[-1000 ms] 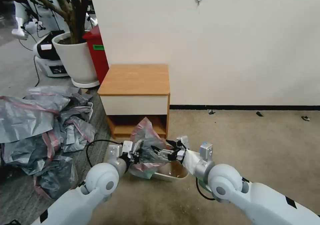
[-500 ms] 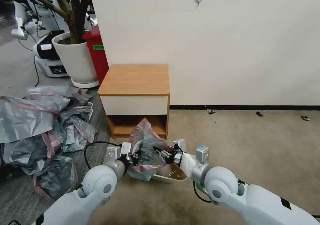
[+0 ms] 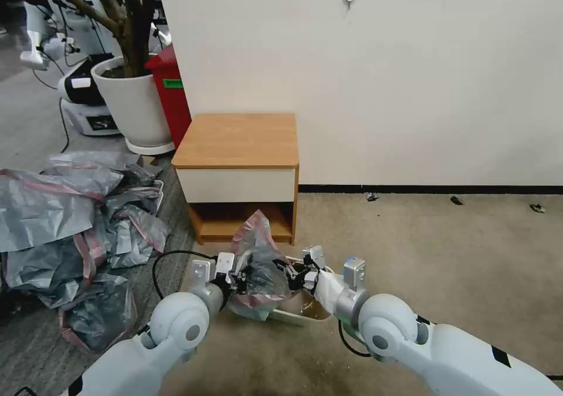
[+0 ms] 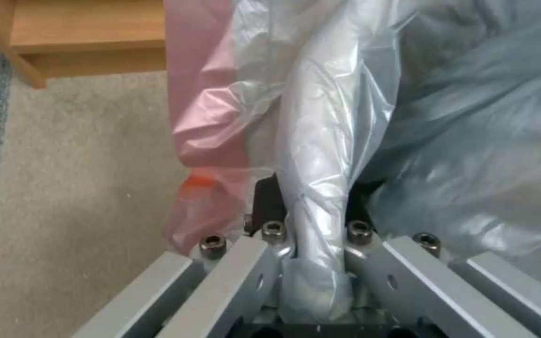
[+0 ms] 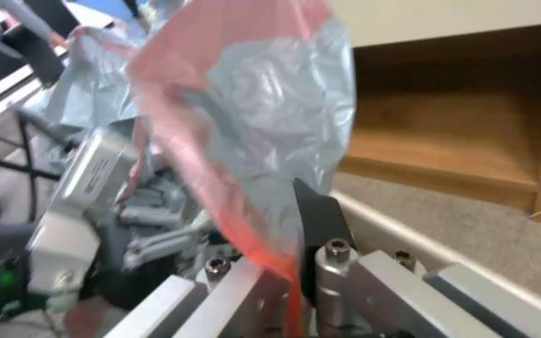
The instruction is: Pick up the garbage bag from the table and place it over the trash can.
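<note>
While both grippers pinched garbage bag just above trash can, left gripper clamped grey fold, right gripper clamped pink rim. Step: fitting. Next likely: spread mouth, lower over can's rim.

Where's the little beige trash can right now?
In the head view, the trash can sits on the carpet in front of the table, low between the two arms, partly under the garbage bag.
</note>
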Controlling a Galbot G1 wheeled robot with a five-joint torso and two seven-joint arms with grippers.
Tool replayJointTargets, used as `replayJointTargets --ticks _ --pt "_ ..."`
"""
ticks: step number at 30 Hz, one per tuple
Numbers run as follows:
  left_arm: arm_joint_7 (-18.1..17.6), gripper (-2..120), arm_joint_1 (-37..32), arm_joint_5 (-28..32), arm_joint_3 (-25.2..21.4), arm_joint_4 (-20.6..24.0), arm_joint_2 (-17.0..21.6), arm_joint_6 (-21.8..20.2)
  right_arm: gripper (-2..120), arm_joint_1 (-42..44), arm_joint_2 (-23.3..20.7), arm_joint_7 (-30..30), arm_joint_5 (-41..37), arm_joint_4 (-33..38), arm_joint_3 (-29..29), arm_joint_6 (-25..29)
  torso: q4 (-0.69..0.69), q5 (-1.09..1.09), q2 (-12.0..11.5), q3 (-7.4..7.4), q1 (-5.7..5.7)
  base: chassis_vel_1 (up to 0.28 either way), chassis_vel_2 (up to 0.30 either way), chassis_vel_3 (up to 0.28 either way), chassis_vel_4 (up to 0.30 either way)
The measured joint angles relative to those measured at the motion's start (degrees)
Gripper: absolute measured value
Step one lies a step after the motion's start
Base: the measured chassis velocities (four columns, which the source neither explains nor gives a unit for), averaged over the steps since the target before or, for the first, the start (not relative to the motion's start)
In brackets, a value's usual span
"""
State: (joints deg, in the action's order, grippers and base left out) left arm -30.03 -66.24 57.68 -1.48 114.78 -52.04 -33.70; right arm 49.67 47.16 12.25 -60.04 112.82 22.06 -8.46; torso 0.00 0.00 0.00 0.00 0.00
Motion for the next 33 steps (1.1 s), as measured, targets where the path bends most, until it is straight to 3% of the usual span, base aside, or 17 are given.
replayJointTargets --ticks 12,33 --pt "1.7 2 -1.0 -0.7 -0.9 -0.9 0.2 1.2 0 -0.5 0.2 1.6 -5.4 -2.4 -5.1 0.0 0.00 0.00 0.0 0.00 0.00 0.000 0.000 0.000 0.000" --pt "12.3 2 -5.4 -3.6 -9.3 -1.8 -1.6 10.0 0 5.9 -2.8 1.5 -6.9 -4.2 -13.9 -2.0 0.00 0.01 0.0 0.00 0.00 0.000 0.000 0.000 0.000"
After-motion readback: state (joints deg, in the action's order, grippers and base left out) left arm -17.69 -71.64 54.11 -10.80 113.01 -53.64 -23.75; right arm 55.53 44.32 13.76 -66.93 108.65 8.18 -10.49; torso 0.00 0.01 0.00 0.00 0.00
